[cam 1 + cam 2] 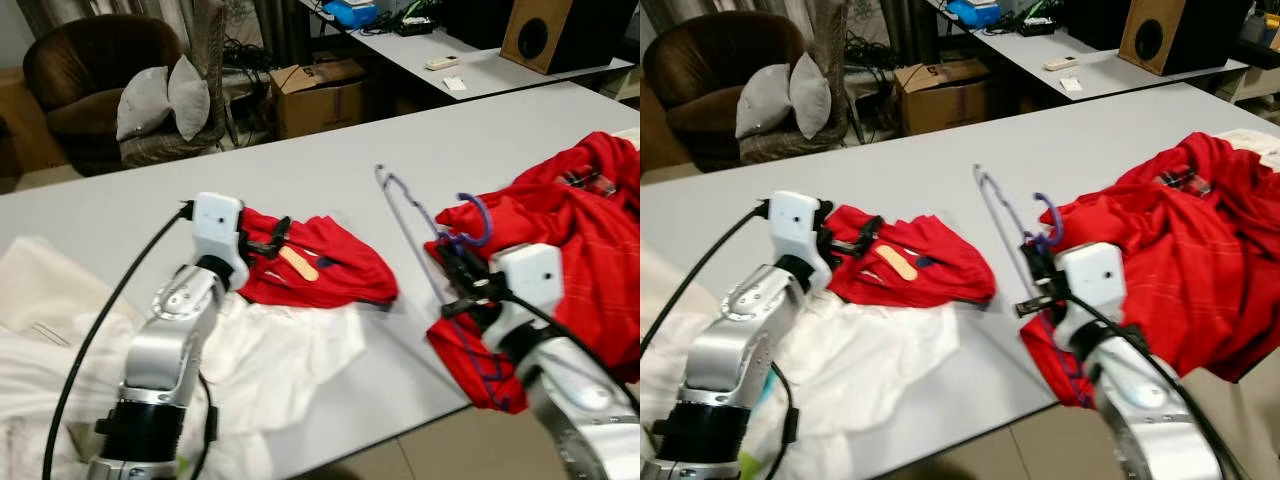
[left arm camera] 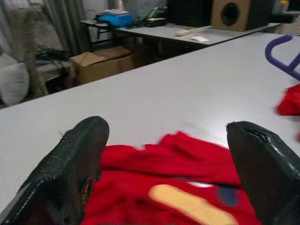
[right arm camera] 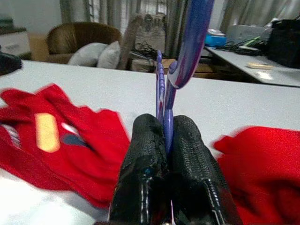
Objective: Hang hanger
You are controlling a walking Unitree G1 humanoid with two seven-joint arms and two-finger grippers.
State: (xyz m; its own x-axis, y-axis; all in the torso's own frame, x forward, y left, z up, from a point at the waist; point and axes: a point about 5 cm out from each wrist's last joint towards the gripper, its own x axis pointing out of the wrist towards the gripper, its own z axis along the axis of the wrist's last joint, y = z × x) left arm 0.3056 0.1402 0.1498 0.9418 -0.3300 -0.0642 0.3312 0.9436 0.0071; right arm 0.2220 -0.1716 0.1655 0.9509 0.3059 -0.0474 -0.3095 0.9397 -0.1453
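A purple wire hanger (image 1: pixel 432 225) is pinched between the pressed-together black fingers (image 3: pixel 190 154) of the right gripper (image 3: pixel 165 140), near the front edge of a long grey table (image 1: pixel 330 160). The hanger's hook curls up just beyond the fingertips, and one thin arm of it stretches away over the bare tabletop toward the far edge; its lower part runs into a heap of red cloth (image 1: pixel 570 250) covering the table's right end. The right gripper sits at the near side of that heap, with the wire rising straight out from between its fingers.

Toward the table's left, the left gripper (image 2: pixel 168 178) hovers just above a smaller red garment (image 1: pixel 320 262) bearing a pale orange stripe — its two fingers are spread wide, with nothing between them. White fabric (image 1: pixel 250 370) lies bunched at the front left corner, partly under the red garment.

Beyond the table stand a brown armchair (image 1: pixel 85 70), grey cushions (image 1: pixel 165 98), a cardboard box (image 1: pixel 320 92) and a second desk with a wooden speaker (image 1: pixel 555 30).
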